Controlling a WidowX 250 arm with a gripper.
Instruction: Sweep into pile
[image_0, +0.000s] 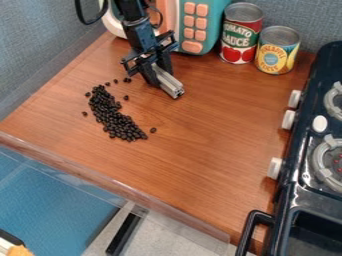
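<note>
Hand (158, 76) grips grey bar (172, 86) near beans (113, 119), two lidded cans (242, 35) standing behind.

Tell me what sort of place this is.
Probably a toy kitchen set up on a counter: a black stove with white knobs along its edge, two food cans near the wall, and a teal toy appliance with orange buttons beside them.

The black arm (137, 31) is hanging down from the top edge, left of the middle. The end effector (159, 75) is pointing down, tilting slightly rightward in the view, and its fingers are gripping.
</note>
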